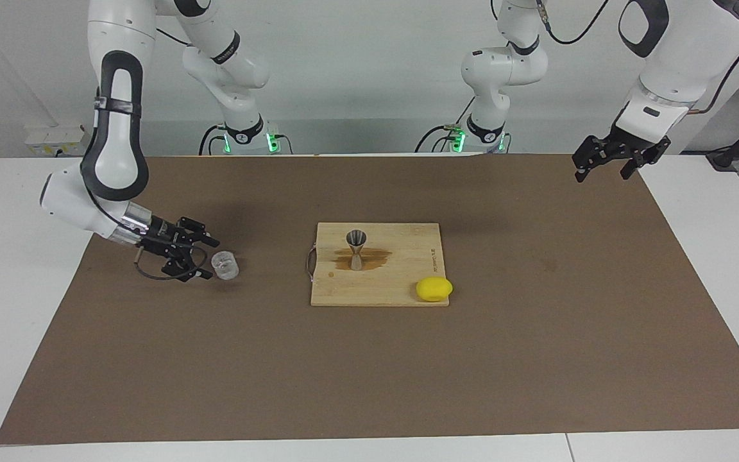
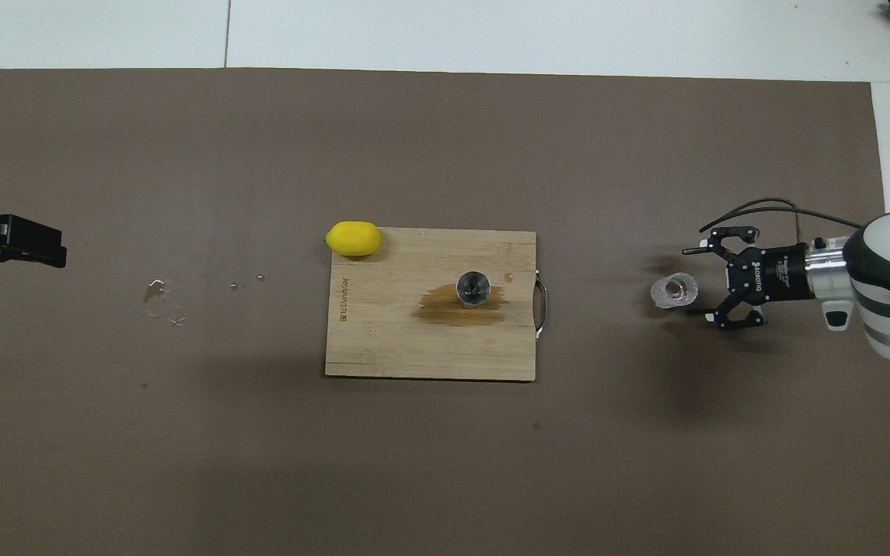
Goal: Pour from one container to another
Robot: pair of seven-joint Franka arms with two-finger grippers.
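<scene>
My right jaws [image 1: 206, 258] stand spread wide, low over the brown mat [image 1: 369, 359], just beside the cup [image 1: 225, 265] and apart from it; the cup sits on the mat toward my right arm's end of the desk [image 1: 16, 308]. It is small, squat and clear, lumpy and uneven in shape, and I cannot tell whether anything is left in it. The jigger [image 1: 356, 249] is silvery metal, two cones joined at a narrow waist, standing upright on the pale wooden board [image 1: 401, 282] with its open mouth up; what it holds I cannot make out. A brown wet stain [image 1: 376, 259] spreads on the board around its foot. A smooth yellow lemon [image 1: 433, 289] rests at the board's corner farther from me, toward my left arm's end. A few clear droplets [image 2: 163, 297] lie on the mat at that end. My left jaws [image 1: 603, 165] hang open, waiting above the mat's edge. The desk is white, the wall pale.
</scene>
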